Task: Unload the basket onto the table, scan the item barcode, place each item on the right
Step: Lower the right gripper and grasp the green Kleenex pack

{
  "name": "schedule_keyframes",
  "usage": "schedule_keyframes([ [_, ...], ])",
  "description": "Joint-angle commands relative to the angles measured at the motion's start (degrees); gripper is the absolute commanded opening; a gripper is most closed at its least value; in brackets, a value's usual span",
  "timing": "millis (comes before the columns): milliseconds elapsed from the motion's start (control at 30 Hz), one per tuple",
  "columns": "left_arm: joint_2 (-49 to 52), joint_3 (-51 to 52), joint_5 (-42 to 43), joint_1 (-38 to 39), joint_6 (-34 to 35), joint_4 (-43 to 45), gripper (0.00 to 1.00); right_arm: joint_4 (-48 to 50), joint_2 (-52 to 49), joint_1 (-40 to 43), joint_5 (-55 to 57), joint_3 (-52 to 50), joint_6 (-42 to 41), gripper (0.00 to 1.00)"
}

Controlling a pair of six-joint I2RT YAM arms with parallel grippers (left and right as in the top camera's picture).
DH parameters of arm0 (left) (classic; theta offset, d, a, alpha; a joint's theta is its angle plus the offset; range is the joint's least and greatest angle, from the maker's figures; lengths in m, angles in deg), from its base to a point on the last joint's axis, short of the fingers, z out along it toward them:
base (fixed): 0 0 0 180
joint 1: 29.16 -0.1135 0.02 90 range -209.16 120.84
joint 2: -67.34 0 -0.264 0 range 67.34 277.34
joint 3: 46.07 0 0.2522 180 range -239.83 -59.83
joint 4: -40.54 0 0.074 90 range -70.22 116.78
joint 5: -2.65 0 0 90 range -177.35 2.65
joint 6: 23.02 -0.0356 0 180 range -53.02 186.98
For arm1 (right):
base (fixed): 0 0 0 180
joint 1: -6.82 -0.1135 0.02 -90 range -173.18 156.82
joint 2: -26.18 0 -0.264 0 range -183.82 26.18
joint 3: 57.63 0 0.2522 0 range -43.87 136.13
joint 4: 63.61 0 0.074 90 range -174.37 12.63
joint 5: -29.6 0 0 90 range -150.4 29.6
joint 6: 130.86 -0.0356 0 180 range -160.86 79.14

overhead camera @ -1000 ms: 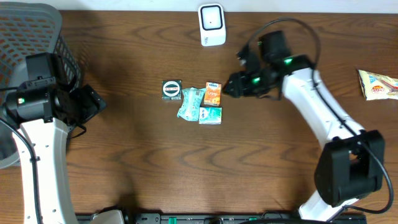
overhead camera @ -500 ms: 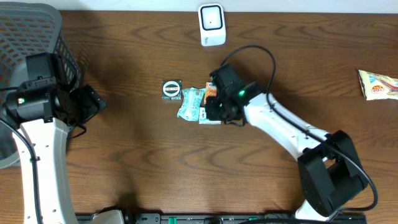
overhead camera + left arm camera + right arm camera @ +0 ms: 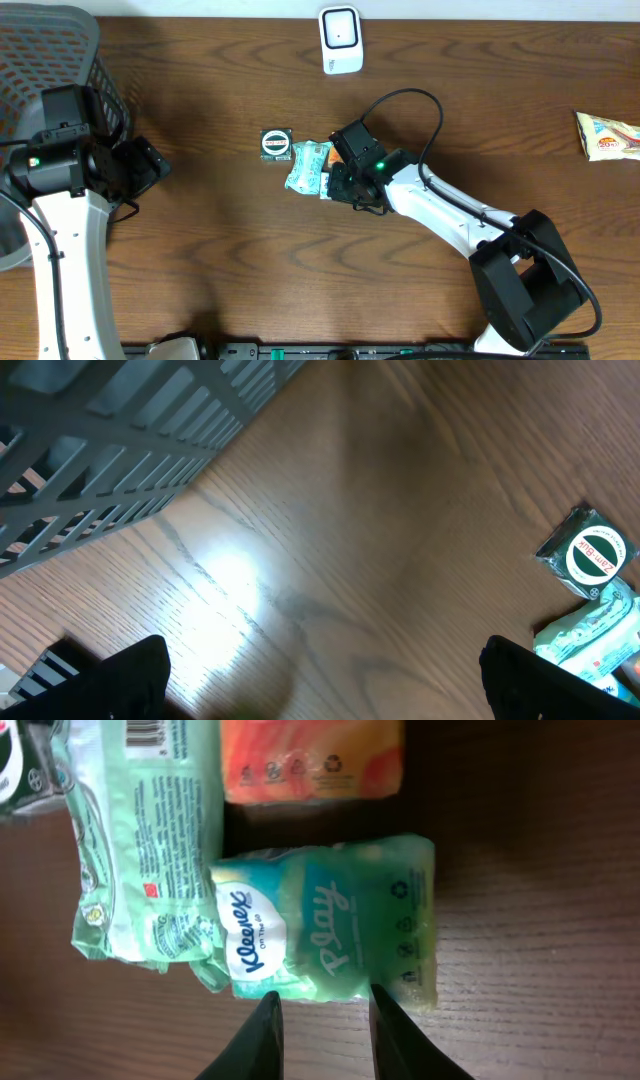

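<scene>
On the wooden table [image 3: 530,930], a teal Kleenex pack [image 3: 330,920] is recorded just ahead of the jaws of the right gripper [image 3: 322,1005], an orange pack [image 3: 312,760] beyond, a green pack [image 3: 145,840] alongside.

This looks like a lab mock-up of a shop checkout. A wood-grain bench [image 3: 250,260] carries a white scanner [image 3: 341,40] at its far edge, small tissue packs [image 3: 308,168] and a snack bag [image 3: 606,135]. A grey mesh basket [image 3: 40,40] stands at one end. A white left arm [image 3: 70,230] and right arm [image 3: 450,205] flank it.
</scene>
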Motion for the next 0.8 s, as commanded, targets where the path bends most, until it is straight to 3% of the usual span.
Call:
schedule_keyframes([
  [0, -0.24, 0.13, -0.94, -0.2, 0.33, -0.26, 0.98, -0.04, -1.03, -0.42, 1.4, -1.33, -5.66, 0.22],
  [267, -0.24, 0.13, -0.94, -0.2, 0.33, -0.26, 0.98, 0.35, -1.53, -1.03, 1.95, -2.54, -7.13, 0.27],
  [400, -0.24, 0.13, -0.94, -0.2, 0.33, -0.26, 0.98, -0.85, -1.53, -0.85, 6.82, -2.54, -7.13, 0.33],
  [533, -0.24, 0.13, -0.94, -0.2, 0.33, -0.26, 0.98, -2.97, -1.53, 0.5, 11.89, -2.54, -7.06, 0.34],
  [767, -0.24, 0.13, -0.94, -0.2, 0.33, -0.26, 0.98, -3.28, -1.01, 6.45, 8.17, -1.07, 2.75, 0.37],
])
